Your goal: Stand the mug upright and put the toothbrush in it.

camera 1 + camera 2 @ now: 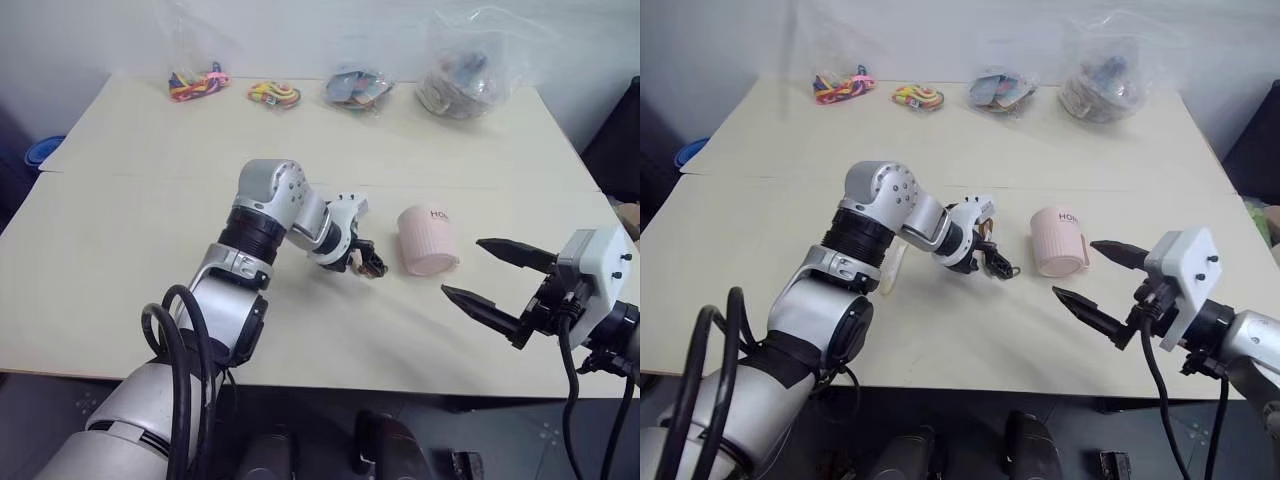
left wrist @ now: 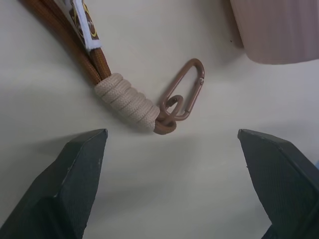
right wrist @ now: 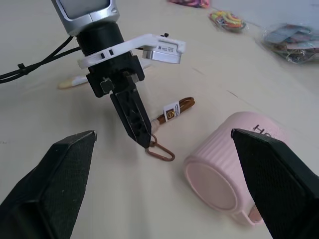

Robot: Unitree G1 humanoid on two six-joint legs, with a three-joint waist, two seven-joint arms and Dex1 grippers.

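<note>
mug [image 1: 428, 241]: on its side on the surface [image 1: 150, 300], mouth toward back of table, not yet upright | toothbrush [image 3: 99, 74]: flat behind left arm, not in mug | left gripper [image 2: 172, 164]: fingers spread above brown strap [image 3: 172, 110], beside mug | right gripper: fingers spread, empty | progress: both steps pending

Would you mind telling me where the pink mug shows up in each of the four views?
Left eye view: mug on its side, right of centre, between both arms.
Right eye view: mug right of centre.
Left wrist view: its ribbed wall at a corner.
Right wrist view: mug, closed base facing the camera.
Shared landmark: brown strap's clasp, beside the mug.
</note>
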